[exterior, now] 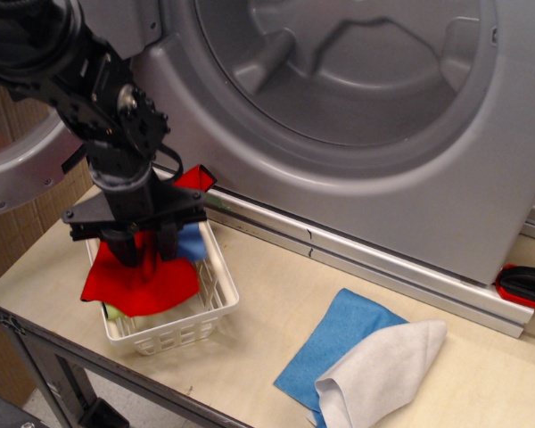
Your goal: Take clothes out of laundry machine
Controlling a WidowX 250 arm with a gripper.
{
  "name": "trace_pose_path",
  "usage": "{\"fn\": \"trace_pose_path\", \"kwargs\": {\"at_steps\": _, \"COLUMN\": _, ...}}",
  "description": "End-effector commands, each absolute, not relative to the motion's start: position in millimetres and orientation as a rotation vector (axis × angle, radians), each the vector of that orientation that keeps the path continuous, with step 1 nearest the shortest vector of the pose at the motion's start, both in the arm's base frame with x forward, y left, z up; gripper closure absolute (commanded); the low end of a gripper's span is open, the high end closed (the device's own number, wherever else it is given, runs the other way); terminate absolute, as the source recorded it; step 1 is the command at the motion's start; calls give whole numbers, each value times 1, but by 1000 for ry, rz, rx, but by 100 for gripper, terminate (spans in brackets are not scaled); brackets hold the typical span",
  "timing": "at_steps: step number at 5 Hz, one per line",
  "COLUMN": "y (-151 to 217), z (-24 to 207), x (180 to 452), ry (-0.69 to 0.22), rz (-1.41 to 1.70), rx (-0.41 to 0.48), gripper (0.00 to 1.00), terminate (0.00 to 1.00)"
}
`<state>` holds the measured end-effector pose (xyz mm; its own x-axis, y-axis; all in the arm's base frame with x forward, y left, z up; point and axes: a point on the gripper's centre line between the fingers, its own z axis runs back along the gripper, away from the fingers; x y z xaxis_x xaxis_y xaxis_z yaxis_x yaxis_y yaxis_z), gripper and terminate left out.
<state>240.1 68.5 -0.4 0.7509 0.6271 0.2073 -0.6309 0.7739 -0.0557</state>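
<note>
- Observation.image view looks down on a pale wooden table (276, 294) with the big silver-grey front-loading laundry machine (410, 178) standing at its back edge.
- White slotted plastic basket (216, 287) sits on the table below the machine's left front corner, just in front of its metal base rail.
- Bright red soft rag (138, 281) lies spread across the inside of the basket, a pale yellow-green bit (114, 311) peeking out under its lower edge; one red corner sticks up at the basket's far rim.
- Medium blue soft rag (192, 241) lies in the basket too, against the red rag's right side.
- Black robot gripper (141, 245) hangs straight down into the basket; its fingers stand apart, their tips at the red rag.
- Machine's round glass door (22, 178) with its grey rim hangs open left of the basket.
- Grey ribbed drum (357, 62) shows through the wide round opening.
- Flat sky-blue cloth (334, 343) lies right of the basket, a white-grey cloth (383, 370) overlapping it.
</note>
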Motion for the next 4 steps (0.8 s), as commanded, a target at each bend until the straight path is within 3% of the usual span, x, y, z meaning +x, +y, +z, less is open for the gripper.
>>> {"fn": "trace_pose_path", "kwargs": {"at_steps": 1, "y": 56, "z": 51, "x": 245, "ry": -227, "rz": 686, "rx": 20, "gripper": 0, "terminate": 0}}
{"fn": "trace_pose_path", "kwargs": {"at_steps": 2, "y": 54, "z": 67, "x": 246, "ry": -235, "rz": 695, "rx": 43, "gripper": 0, "terminate": 0}}
{"fn": "trace_pose_path", "kwargs": {"at_steps": 3, "y": 54, "z": 67, "x": 246, "ry": -235, "rz": 695, "rx": 43, "gripper": 0, "terminate": 0}}
{"fn": "trace_pose_path", "kwargs": {"at_steps": 4, "y": 54, "z": 67, "x": 246, "ry": -235, "rz": 695, "rx": 43, "gripper": 0, "terminate": 100}}
